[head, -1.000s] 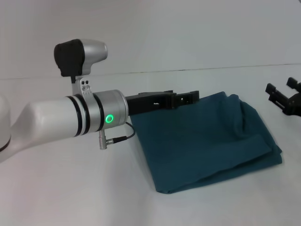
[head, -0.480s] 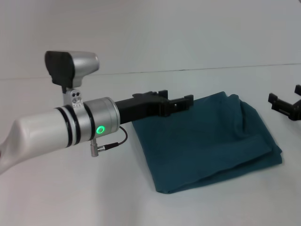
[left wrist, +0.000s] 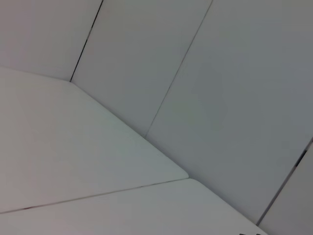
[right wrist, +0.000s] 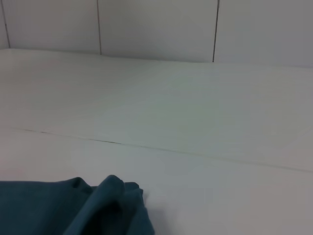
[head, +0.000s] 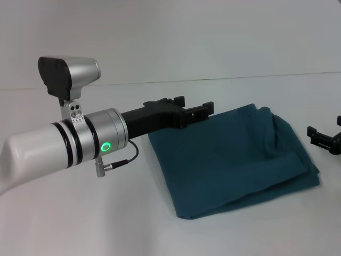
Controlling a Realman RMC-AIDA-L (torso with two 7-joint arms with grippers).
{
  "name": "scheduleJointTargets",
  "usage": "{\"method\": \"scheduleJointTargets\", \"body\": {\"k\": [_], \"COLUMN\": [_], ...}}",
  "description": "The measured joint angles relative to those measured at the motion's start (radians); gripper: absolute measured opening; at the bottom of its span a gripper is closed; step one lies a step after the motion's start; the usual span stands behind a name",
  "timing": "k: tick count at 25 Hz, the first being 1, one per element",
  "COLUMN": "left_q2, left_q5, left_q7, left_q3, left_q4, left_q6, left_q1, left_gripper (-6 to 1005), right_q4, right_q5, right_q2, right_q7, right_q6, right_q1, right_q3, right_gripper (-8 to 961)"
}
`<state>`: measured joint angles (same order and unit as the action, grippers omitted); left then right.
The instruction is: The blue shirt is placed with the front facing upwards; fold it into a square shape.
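On the white table (head: 80,224), folded blue shirt (head: 234,160), lettering hidden, right gripper (head: 325,138) cut off

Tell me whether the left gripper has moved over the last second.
Yes. The left gripper has drawn back toward the robot's left, away from the folded blue shirt, which lies unmoved.

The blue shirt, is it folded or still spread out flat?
Folded: the blue shirt lies as a compact, roughly square bundle with layered edges showing along its right side; no sleeves or lettering show.
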<state>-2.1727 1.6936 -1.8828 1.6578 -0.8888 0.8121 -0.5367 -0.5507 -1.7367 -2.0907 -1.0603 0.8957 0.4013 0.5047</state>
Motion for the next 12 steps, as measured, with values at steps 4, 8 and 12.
{"method": "scheduleJointTargets", "body": {"k": [4,8,12], "left_q2": [-0.001,0.000,0.001], "left_q5": [0.012,0.019,0.024], "left_q7": [0.001,0.001,0.001], "left_q3": [0.000,0.000,0.000], "left_q4": [-0.002,-0.010,-0.014], "left_q6": [0.002,0.005,0.008], "left_q1": [0.000,0.000,0.000], "left_gripper": [857,857,856], "right_q4": [-0.002,-0.002,0.004], "right_q5": [-0.002,-0.003,-0.004], "right_q2": [0.002,0.001,-0.001], "right_q7": [0.006,0.010,0.011], "right_q6": [-0.004,-0.005,-0.016], "right_q1": [-0.003,-0.005,-0.004], "right_q3": [0.003,0.044,0.095], "right_gripper": [945,945,945]}}
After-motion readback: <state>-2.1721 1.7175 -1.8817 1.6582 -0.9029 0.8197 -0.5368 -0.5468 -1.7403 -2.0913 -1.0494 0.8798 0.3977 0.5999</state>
